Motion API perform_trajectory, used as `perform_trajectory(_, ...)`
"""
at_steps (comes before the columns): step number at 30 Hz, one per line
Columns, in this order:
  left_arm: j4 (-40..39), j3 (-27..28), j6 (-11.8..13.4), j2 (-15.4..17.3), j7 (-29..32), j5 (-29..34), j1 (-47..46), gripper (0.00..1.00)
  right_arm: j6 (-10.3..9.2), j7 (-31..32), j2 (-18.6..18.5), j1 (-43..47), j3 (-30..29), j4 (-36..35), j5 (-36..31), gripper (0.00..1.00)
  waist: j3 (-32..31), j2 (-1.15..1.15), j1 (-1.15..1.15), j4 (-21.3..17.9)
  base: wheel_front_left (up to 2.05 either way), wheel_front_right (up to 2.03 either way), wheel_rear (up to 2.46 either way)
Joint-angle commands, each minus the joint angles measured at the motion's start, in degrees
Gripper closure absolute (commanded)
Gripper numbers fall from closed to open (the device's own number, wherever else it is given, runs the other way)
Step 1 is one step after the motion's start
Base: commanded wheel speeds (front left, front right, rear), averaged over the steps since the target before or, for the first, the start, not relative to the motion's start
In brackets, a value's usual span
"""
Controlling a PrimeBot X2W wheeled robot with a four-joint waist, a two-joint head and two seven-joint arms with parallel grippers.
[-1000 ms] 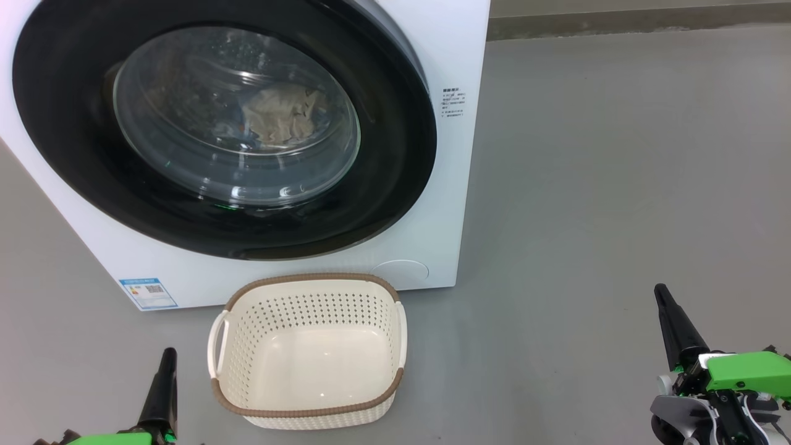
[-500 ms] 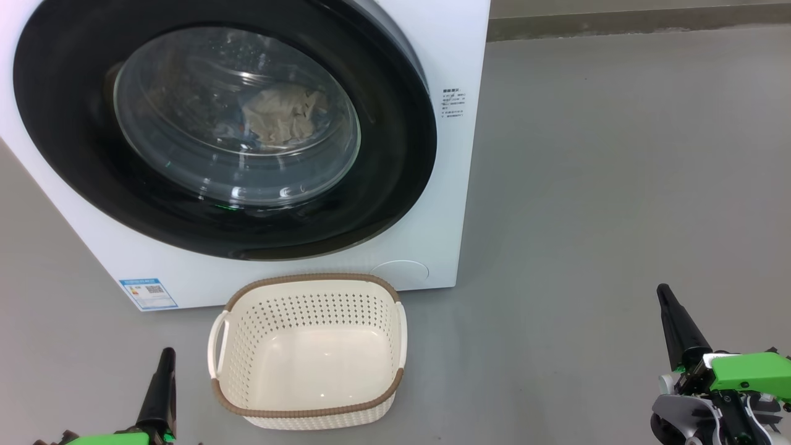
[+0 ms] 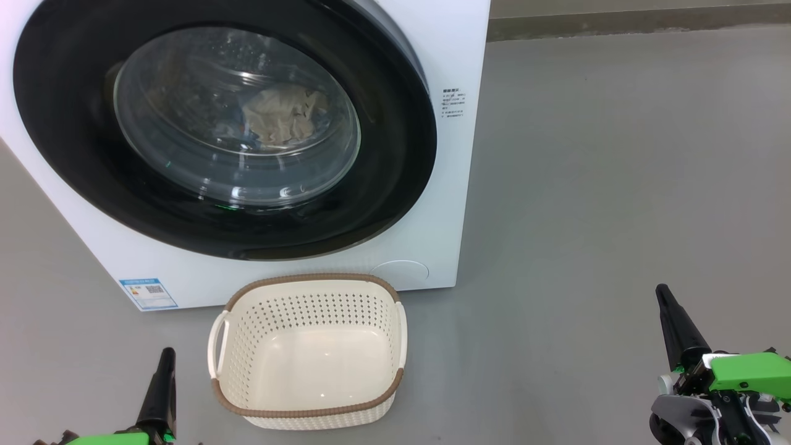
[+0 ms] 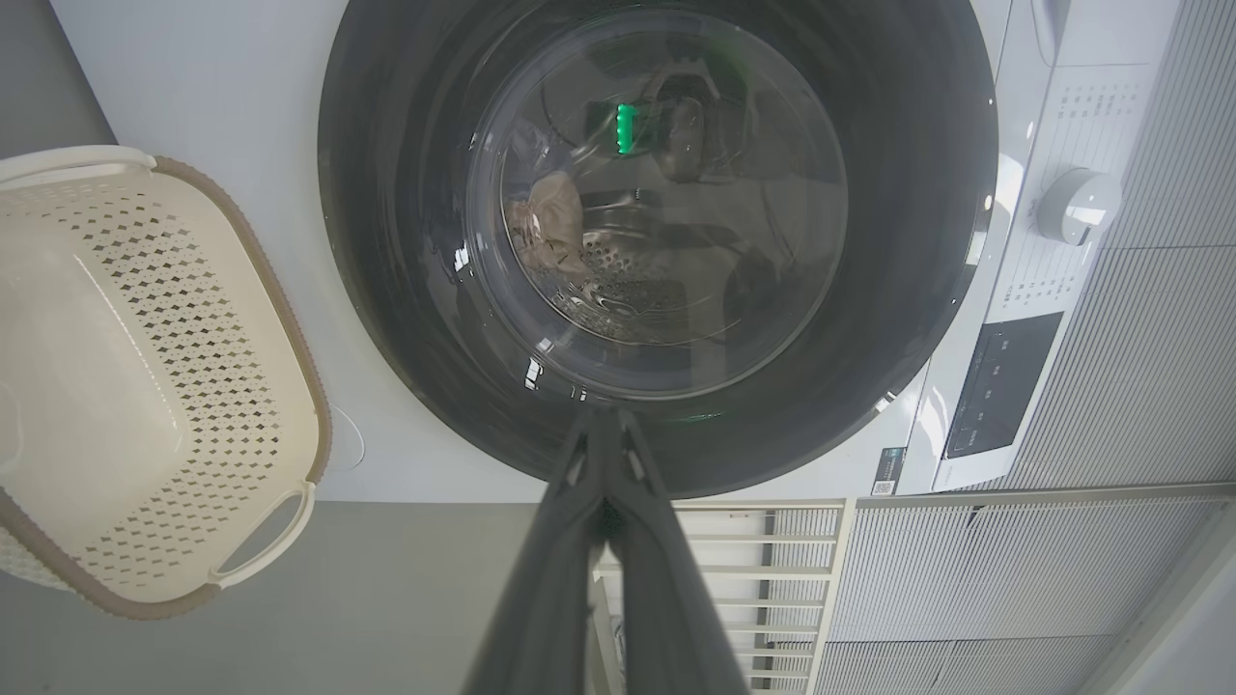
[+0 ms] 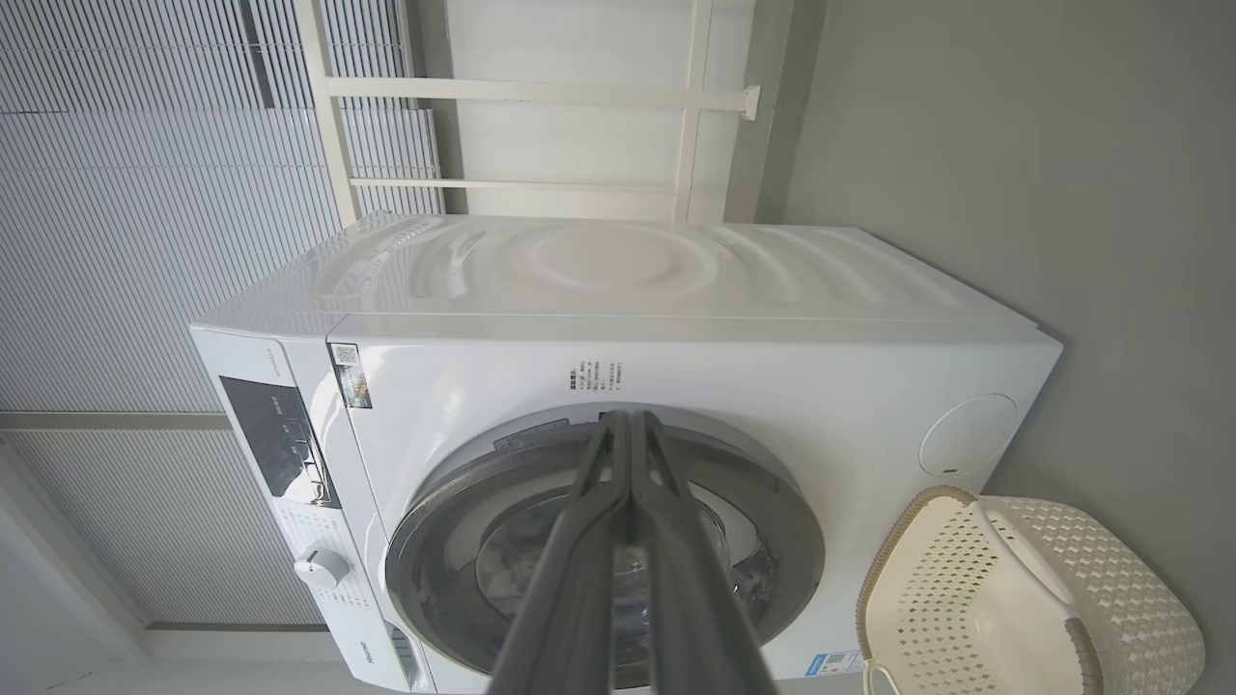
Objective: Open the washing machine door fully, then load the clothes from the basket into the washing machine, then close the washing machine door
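The left gripper [image 3: 165, 361] has its two dark fingers pressed together and holds nothing. It sits low at the near left, pointing up toward the washing machine [image 3: 448, 210]. The right gripper [image 3: 664, 296] is likewise closed and empty. It sits well out to the right on its green wrist housing [image 3: 748, 371], with its fingers leaning slightly left.

Between the two, nearer the left one, the basket [image 3: 309, 277] stands on the grey floor [image 3: 605, 185], just in front of the machine, its bare cream bottom showing.

The washing machine door [image 3: 398, 154] is shut flush against the white front. Behind its glass a crumpled pale bundle of the clothes [image 3: 278, 120] lies in the drum. A blue label [image 3: 148, 293] sits at the machine's lower corner. Behind the machine, ribbed white panels [image 5: 126, 212] line the wall.
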Motion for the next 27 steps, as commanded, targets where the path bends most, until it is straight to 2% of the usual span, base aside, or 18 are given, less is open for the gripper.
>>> perform_trajectory(1, -1.8, 1.9, -0.2, 0.4, 0.4, -0.5, -2.4, 1.00, 0.11, 0.3, -0.4, -0.6, 1.1, -1.6, 0.2, 1.00, 0.0, 0.00, 0.00, 0.0, 0.00, 0.00, 0.00)
perform_trajectory(27, -1.8, 1.9, -0.2, 0.4, 0.4, -0.4, -2.4, 1.00, 0.11, 0.4, -0.3, -0.7, 0.9, -1.6, 0.1, 1.00, 0.0, 0.00, 0.00, 0.0, 0.00, 0.00, 0.00)
